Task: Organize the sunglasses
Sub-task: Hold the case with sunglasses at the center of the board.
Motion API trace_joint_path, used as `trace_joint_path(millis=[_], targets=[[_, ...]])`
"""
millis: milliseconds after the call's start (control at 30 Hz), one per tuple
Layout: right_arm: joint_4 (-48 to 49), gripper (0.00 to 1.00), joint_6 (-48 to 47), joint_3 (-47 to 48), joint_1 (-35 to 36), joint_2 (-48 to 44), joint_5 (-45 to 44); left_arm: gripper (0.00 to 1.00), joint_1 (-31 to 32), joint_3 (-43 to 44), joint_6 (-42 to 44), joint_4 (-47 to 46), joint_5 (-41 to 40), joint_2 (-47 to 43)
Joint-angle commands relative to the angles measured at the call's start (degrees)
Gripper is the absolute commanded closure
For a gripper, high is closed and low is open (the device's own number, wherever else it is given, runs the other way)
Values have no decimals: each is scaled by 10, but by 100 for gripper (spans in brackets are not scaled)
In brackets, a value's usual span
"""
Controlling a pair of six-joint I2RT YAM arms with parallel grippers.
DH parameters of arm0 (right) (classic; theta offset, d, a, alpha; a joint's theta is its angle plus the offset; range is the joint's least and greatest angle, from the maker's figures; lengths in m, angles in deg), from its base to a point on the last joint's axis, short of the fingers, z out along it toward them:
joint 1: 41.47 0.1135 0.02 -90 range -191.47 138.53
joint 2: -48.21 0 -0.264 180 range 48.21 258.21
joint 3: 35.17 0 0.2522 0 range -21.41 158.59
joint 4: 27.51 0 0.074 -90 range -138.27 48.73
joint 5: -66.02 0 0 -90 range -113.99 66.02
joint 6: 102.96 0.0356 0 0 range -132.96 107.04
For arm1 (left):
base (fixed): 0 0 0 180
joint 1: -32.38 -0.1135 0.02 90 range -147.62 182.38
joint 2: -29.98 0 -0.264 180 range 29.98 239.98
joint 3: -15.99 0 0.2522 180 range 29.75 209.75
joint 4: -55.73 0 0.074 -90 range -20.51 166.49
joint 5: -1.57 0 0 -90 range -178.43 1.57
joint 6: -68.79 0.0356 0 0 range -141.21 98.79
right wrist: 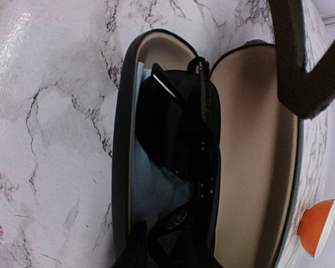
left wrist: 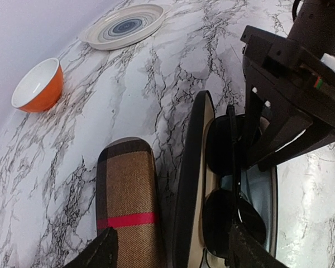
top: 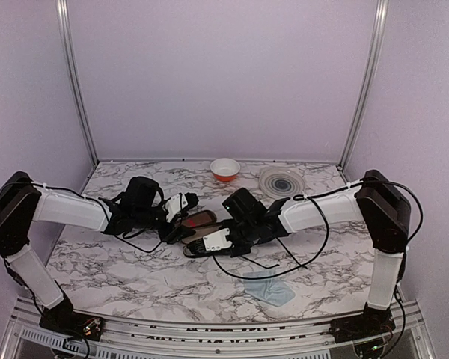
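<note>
While the right claw (right wrist: 164,248) pinches the sunglasses (right wrist: 178,139) lying in the open black case (right wrist: 251,139) at mid-desk and the left claw (left wrist: 173,254) stands spread astride its lid (left wrist: 190,184), swinging that lid shut early could trap the pinching claw or crack a lens.

An open case (right wrist: 257,139) lies mid-table (top: 135,277), its lid folded out on the far side. The sunglasses (right wrist: 178,134) lie in its near half, on a lens cloth (right wrist: 151,195). A closed case (left wrist: 127,195) lies just beside the lid, farther back. By the back edge stands a bowl (top: 224,169), with a plate (top: 281,181) to its right. A loose cloth (top: 269,288) lies near the front edge, right of centre.
</note>
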Motion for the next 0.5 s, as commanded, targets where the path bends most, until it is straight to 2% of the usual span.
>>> trace_joint_path(millis=[0, 233, 367, 467], targets=[[11, 79, 5, -4, 6, -16, 9, 35, -19, 28, 1, 34, 27, 31], [14, 79, 9, -11, 7, -16, 9, 62, -19, 83, 27, 122, 42, 80], [15, 79, 11, -12, 8, -16, 10, 64, -19, 70, 31, 109, 56, 73], [15, 79, 11, -12, 8, -17, 9, 70, -19, 56, 32, 99, 54, 61]])
